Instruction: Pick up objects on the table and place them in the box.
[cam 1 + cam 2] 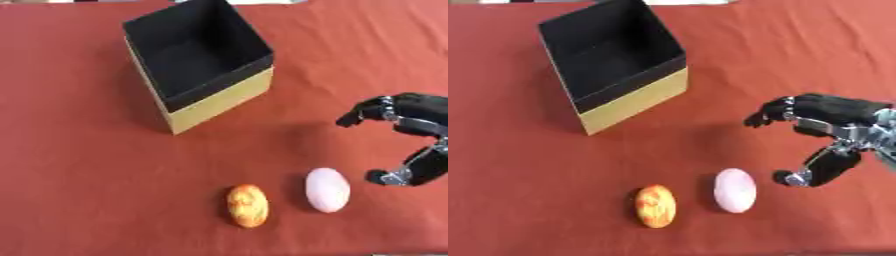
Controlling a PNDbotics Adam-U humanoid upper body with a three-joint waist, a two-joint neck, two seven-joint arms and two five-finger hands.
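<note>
While right robot hand (824, 137) hovers open: one box (199, 60), two eggs, orange (248, 205), pink (327, 189).

Only one part of the robot shows, to the right of the box (614, 62): the right hand (833, 122). It is mostly black, with a matte look on the back. The fingers (767, 114) are black and thick, with rounded tips. Silver metal pieces sit at the joints, and the thumb (802, 176) has a silver part near its dark tip.
</note>
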